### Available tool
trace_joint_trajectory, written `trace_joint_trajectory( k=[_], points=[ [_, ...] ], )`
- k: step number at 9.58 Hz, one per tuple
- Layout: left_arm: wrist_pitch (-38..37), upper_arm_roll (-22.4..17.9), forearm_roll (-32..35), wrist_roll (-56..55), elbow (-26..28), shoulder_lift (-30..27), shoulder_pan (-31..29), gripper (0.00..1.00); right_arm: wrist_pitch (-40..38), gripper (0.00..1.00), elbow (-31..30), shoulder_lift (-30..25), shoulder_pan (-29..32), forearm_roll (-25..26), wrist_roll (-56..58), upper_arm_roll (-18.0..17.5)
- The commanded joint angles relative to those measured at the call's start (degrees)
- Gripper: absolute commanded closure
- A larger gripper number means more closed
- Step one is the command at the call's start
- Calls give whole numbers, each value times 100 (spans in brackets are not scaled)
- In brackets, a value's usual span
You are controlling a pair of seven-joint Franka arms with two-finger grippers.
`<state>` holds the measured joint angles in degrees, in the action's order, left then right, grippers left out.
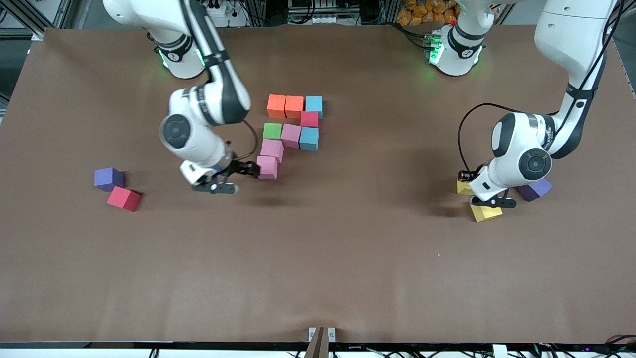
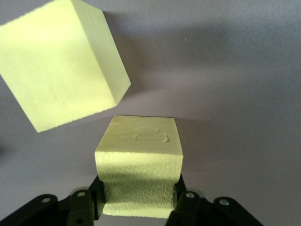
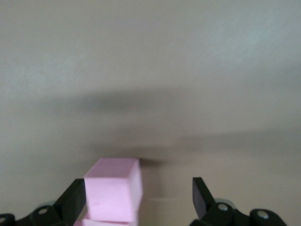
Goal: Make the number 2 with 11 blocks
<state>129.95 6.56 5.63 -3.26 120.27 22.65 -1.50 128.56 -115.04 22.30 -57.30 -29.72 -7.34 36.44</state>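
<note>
Brown matting is covering the whole table, and the number 2 is taking shape in the middle of it, our landmark for everything else. Farthest from the front camera, two orange cubes and a light blue cube are sitting in one row; a crimson cube is tucked just nearer, then green, pink and a second light blue, then two more pink cubes stepping down toward the camera. The right gripper is moving high above the table near the nearest pink cube, fingers spread wide apart, holding nothing. Well away toward the left arm's end, the left gripper is closing on a yellow cube, with another yellow cube and a purple cube lying close by. Out toward the right arm's end, a purple cube and a crimson cube are resting side by side
</note>
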Motion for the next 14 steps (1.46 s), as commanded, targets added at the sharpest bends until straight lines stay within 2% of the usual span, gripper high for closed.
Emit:
trace_joint_trajectory(
  k=[1,3,5,7,11,14],
  points=[
    [-83,82,88,97,-4,-356,35,100,-77,0,-28,-112,437,238,818,-58],
    [-442,389,44,53,-161,-664,140,100,-68,0,-28,-86,885,247,1722,-49],
    [-995,889,87,80,-425,-858,255,100,-68,0,-28,-59,1412,247,2768,-49],
    [-1033,1215,105,106,-486,-877,422,100,-85,0,-45,-33,1905,256,4049,-58],
    [-1033,1612,149,511,-741,-780,1114,100,-94,0,-212,-41,2626,343,6888,-40],
    [-1024,1612,1061,519,-1101,-491,1992,100,11,0,-353,-59,2812,458,8507,82]
  ],
)
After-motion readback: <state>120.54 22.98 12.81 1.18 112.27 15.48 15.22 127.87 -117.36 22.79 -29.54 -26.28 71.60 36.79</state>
